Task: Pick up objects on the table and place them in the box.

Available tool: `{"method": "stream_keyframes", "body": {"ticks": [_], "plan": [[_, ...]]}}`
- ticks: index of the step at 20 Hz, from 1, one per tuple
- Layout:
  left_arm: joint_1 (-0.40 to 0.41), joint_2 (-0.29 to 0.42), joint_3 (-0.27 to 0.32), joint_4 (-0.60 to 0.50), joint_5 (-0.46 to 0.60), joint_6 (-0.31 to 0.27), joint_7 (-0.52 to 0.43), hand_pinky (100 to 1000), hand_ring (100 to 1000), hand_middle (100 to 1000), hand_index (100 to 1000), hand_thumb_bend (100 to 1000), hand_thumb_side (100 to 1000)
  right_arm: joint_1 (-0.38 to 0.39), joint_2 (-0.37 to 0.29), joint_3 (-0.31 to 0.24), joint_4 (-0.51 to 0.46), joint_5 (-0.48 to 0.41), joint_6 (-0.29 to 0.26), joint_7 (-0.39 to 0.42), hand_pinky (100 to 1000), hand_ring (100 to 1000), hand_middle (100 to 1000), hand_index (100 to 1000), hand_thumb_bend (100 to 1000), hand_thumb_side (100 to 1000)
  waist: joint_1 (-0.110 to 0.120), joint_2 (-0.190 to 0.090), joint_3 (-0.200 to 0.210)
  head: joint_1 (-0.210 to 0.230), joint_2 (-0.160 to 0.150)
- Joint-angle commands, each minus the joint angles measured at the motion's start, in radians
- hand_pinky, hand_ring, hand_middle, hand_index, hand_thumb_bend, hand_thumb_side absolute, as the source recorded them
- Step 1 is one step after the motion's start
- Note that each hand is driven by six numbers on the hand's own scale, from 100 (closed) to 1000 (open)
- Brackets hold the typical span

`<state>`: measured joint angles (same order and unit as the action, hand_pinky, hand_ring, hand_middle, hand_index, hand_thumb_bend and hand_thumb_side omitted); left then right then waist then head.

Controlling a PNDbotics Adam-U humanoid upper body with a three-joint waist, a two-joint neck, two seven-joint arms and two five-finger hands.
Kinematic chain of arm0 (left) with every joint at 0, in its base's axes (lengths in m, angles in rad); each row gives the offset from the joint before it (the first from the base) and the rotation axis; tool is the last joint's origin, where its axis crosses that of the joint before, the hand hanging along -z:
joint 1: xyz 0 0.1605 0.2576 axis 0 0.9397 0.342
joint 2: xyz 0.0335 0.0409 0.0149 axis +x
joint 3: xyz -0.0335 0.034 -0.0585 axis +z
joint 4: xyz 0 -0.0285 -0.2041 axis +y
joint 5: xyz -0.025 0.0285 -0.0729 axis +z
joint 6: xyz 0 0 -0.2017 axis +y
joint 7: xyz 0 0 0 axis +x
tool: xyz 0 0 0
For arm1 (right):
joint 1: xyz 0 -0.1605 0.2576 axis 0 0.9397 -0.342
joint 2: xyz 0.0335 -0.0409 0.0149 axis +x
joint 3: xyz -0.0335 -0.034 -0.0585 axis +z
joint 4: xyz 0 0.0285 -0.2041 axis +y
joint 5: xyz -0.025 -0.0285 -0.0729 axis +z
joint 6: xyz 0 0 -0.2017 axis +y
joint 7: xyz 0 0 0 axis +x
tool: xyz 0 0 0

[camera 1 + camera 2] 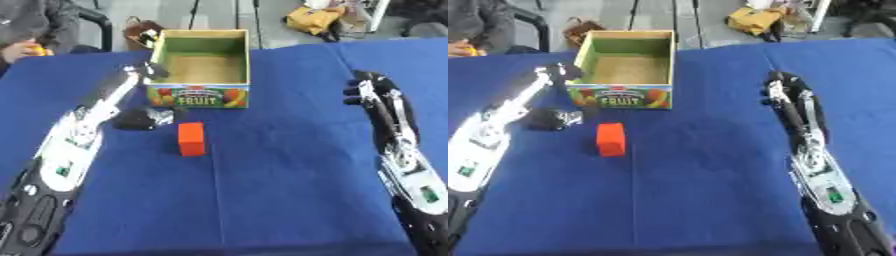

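Box (201,95), seemingly bare brown floor inside

Left arm runs up from the lower-left corner of the table, silver and black, stretched diag. toward the far side. Left hand (147,71) sits at the arm's far end, dark; fingers too blurred to read. Right arm comes up along the table's right edge, nearly straight. Right hand (785,89) at its far end, dark, fingers not clear either.
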<state>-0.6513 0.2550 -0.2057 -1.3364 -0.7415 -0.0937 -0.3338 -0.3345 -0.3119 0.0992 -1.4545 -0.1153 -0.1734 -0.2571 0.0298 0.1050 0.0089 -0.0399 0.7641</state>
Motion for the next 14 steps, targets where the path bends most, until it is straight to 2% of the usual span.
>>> {"method": "stream_keyframes", "body": {"ticks": [1, 6, 14], "plan": [[-0.045, 0.003, -0.008, 0.049, -0.1, -0.024, -0.03, 740, 826, 816, 828, 705, 566, -0.012, -0.008, 0.0, -0.008, 0.002, -0.002, 0.006, 596, 626, 609, 762, 100, 636, -0.002, -0.016, -0.003, 0.006, 0.003], [-0.086, -0.029, -0.005, 0.165, -0.197, -0.067, -0.053, 741, 816, 806, 824, 707, 547, -0.014, -0.006, 0.002, -0.007, 0.002, -0.002, 0.01, 596, 624, 607, 762, 100, 636, -0.005, -0.015, -0.01, 0.011, 0.002], [-0.117, -0.065, 0.014, 0.289, -0.249, -0.119, -0.073, 731, 786, 771, 803, 683, 529, -0.012, -0.001, 0.004, -0.003, 0.002, -0.002, 0.014, 596, 623, 606, 762, 100, 636, -0.009, -0.012, -0.02, 0.014, 0.0]]}}
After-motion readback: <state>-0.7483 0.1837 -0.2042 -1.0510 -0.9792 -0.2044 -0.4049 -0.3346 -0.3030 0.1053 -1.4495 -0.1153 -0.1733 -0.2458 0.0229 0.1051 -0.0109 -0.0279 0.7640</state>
